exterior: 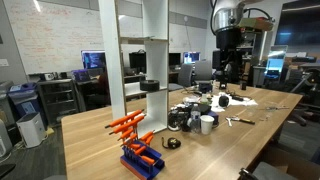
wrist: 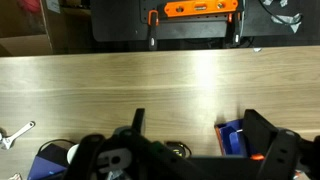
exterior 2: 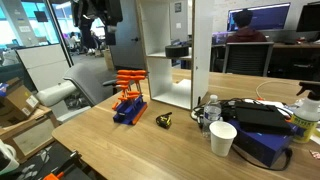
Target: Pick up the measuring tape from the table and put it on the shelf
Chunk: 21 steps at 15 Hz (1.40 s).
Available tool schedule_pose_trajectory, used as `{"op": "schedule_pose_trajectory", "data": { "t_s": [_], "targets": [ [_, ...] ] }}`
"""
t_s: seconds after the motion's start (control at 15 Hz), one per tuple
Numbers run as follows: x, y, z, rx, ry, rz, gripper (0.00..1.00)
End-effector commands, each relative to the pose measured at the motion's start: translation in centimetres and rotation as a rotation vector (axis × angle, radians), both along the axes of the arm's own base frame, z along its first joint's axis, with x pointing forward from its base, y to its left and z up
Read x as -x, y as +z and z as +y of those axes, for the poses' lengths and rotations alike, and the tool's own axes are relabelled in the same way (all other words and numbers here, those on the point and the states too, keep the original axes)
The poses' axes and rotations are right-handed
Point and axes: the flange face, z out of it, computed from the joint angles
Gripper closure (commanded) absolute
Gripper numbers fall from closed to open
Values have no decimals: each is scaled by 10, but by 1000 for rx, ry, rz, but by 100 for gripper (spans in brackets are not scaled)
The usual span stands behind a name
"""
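The measuring tape is a small dark and yellow object lying on the wooden table, in front of the white shelf unit. It shows in both exterior views, next to the shelf. My gripper hangs high above the same part of the table as the tape. In the wrist view its two black fingers stand wide apart with nothing between them. Part of the tape shows far below, near the bottom edge.
A blue rack of orange screwdrivers stands near the tape. A white cup, a bottle, a blue box and dark clutter crowd the table beside the shelf. A wrench lies on the wood.
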Motion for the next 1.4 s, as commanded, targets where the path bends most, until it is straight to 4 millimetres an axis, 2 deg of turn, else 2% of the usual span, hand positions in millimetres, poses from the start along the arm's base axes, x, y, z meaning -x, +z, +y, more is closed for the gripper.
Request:
{"op": "schedule_pose_trajectory", "data": {
  "t_s": [0.0,0.47,0.67,0.8,0.93,1.07,1.33],
  "targets": [
    [0,3,0,0,0,-4,0],
    [-4,16,-2,-9,-58,-71,0],
    [-20,26,-1,-26,-128,-149,0],
    [-39,22,1,-49,-160,-191,0],
    [-56,12,2,-66,-183,-217,0],
    [-79,-10,-1,-72,-194,-225,0],
    [-131,-71,-9,-62,-209,-214,0]
  ]
}}
